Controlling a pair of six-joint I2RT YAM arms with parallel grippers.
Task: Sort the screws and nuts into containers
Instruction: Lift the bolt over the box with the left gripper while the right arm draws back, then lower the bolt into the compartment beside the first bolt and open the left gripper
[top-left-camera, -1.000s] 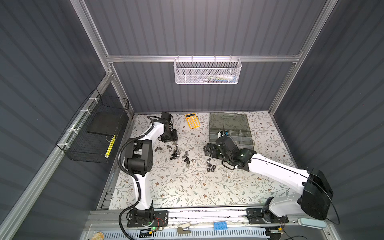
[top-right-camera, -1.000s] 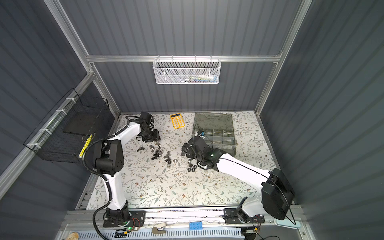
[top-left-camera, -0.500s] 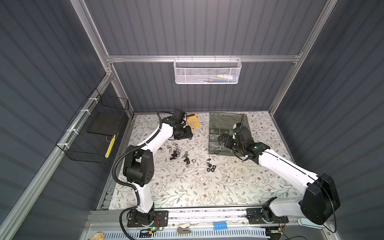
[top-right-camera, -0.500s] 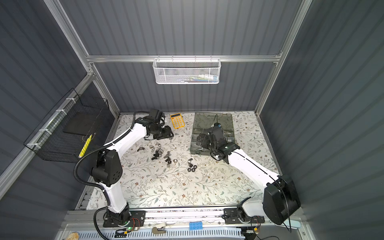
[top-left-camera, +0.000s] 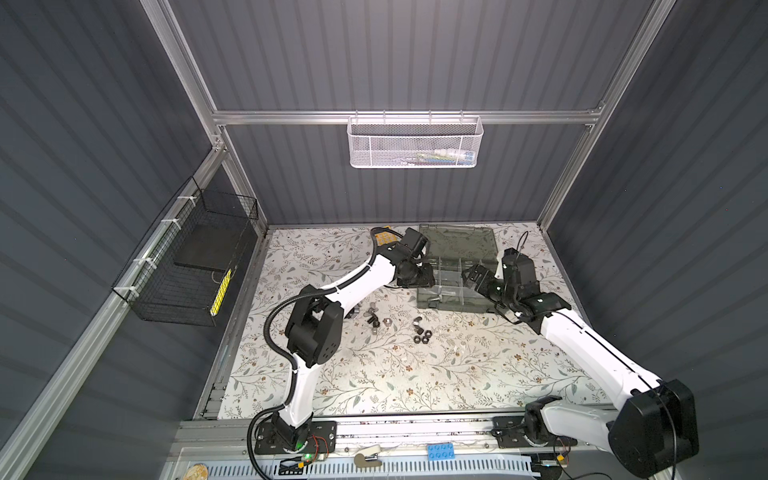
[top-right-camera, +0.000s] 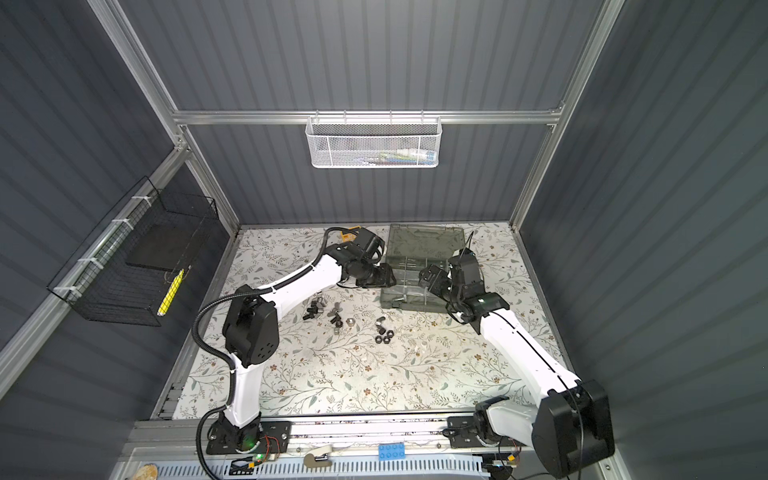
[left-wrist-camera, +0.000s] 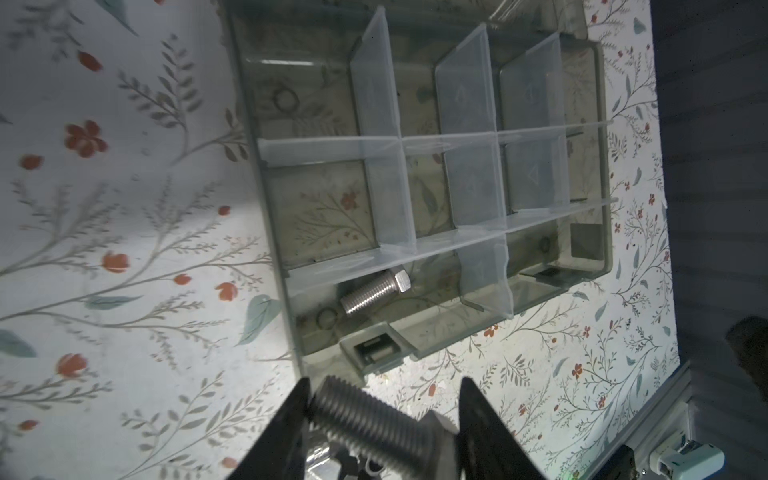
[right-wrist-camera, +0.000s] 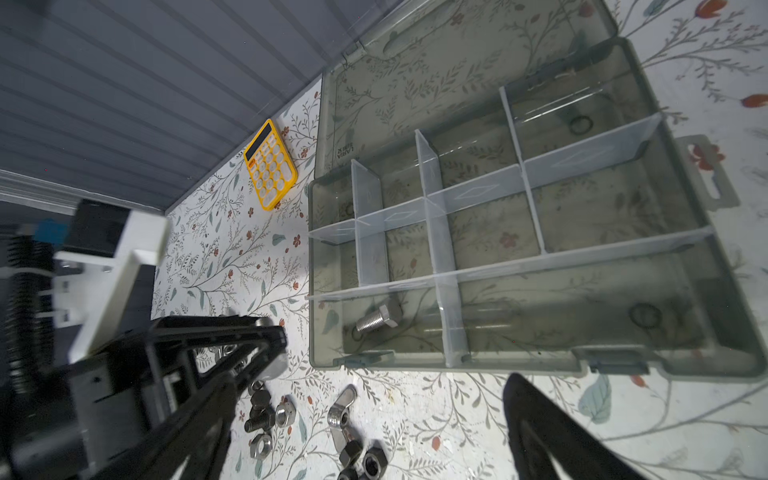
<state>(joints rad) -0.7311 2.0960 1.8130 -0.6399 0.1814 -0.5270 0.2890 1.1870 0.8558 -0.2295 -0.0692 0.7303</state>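
Gripping a silver screw crosswise, the left gripper hovers at the edge of the organizer box, where a second screw lies in a corner compartment. The right gripper hangs above the box, jaws spread wide, empty.

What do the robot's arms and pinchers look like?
The left arm and the right arm are smooth white tubes linked by chunky black joints. A ribbed black hose loops beside the left one. The left gripper and the right gripper are black, with flat, pointed fingers.
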